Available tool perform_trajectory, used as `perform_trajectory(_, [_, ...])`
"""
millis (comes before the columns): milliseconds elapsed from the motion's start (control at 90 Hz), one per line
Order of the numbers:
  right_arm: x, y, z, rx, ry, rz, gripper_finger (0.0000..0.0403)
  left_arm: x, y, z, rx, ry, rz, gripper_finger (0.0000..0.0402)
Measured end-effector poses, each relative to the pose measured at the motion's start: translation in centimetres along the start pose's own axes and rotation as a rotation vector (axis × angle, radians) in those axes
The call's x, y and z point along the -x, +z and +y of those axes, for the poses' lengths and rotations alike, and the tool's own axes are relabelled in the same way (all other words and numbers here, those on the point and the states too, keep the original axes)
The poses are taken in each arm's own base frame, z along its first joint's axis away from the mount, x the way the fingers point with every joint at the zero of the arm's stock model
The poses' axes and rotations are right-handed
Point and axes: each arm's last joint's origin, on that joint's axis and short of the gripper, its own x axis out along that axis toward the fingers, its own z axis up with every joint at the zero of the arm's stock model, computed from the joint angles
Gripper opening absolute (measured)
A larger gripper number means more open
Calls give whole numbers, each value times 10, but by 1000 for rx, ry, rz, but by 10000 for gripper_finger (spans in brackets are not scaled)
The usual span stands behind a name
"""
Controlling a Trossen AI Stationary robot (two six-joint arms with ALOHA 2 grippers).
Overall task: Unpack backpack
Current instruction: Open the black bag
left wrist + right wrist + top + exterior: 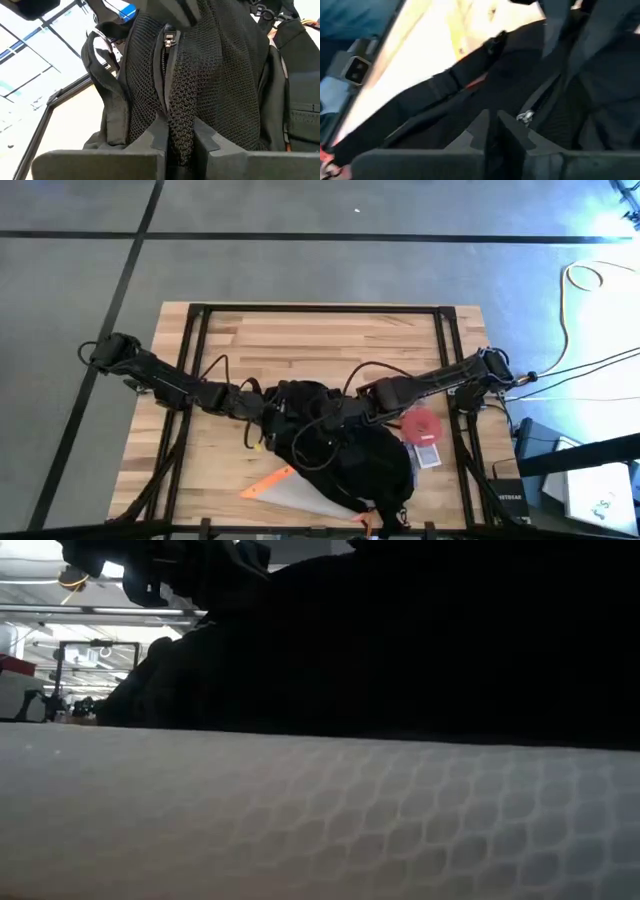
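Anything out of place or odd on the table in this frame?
Nothing looks damaged or spilled. The backpack lies slumped at the table's front edge, with a pouch sticking out beside it and a red item plus a card at its right. The left gripper pinches its mesh; the right gripper is closed against the fabric.

Left claw (179, 136) pinching backpack (200, 75) mesh fold
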Motion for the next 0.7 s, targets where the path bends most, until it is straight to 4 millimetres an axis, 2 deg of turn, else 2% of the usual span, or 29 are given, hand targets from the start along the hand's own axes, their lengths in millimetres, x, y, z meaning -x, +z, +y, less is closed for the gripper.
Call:
perform_trajectory(222, [14, 9, 3, 124, -29, -30, 124, 0, 0, 0, 0, -3, -2, 17])
perform_trajectory(478, [14, 8, 46, 523, -209, 21, 254, 0, 0, 0, -3, -3, -2, 17])
perform_trajectory(578, [11, 6, 59, 627, -353, 68, 279, 0, 0, 0, -3, -3, -3, 17])
perform_trajectory(700, [6, 5, 70, 708, -475, 108, 278, 0, 0, 0, -3, -3, -5, 17])
